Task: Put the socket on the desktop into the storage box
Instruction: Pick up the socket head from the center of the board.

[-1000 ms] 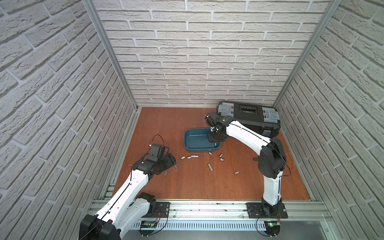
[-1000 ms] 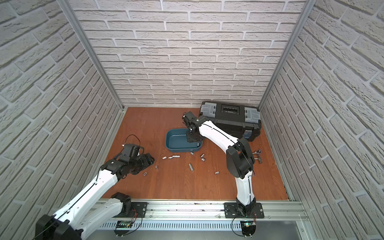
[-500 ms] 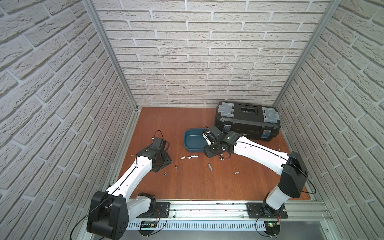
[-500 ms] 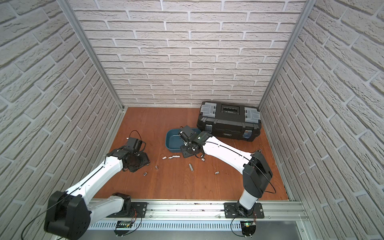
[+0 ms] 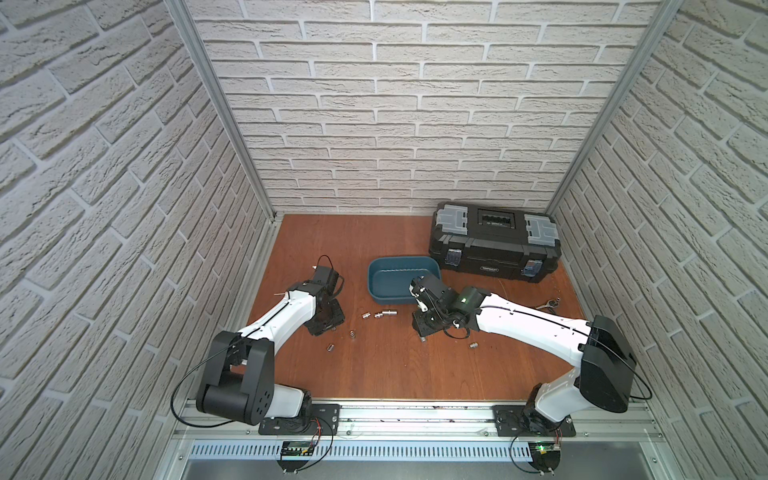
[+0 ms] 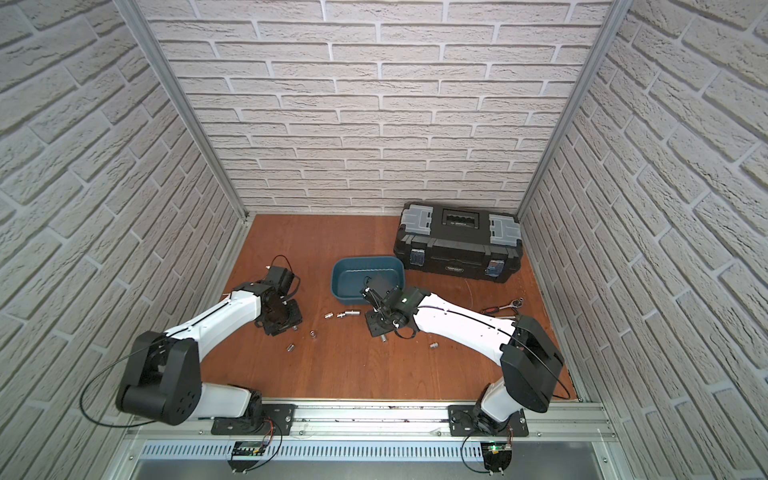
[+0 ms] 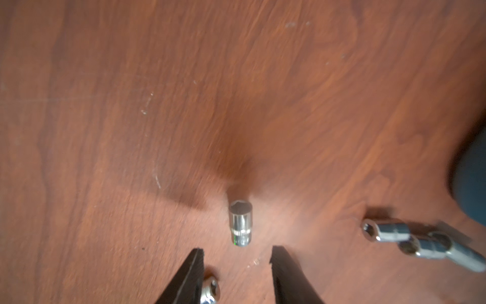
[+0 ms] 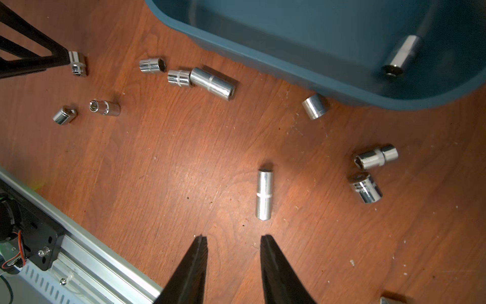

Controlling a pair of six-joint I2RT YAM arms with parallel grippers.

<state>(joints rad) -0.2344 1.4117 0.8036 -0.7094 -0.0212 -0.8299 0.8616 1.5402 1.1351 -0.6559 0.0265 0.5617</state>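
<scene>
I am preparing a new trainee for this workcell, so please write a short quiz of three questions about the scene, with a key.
1. True or false: the blue box holds no socket.
2. What lies just ahead of the left gripper? A a short socket; B a wrench; C nothing.
3. Fill in: the right gripper is ____ and holds nothing.
Key: 1 false, one socket lies inside the blue box; 2 A; 3 open.

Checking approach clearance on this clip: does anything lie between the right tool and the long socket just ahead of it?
Nothing visible does. In the right wrist view the long socket lies on bare desktop straight ahead of the open right tool. The other sockets lie off to the sides, apart from it.
</scene>
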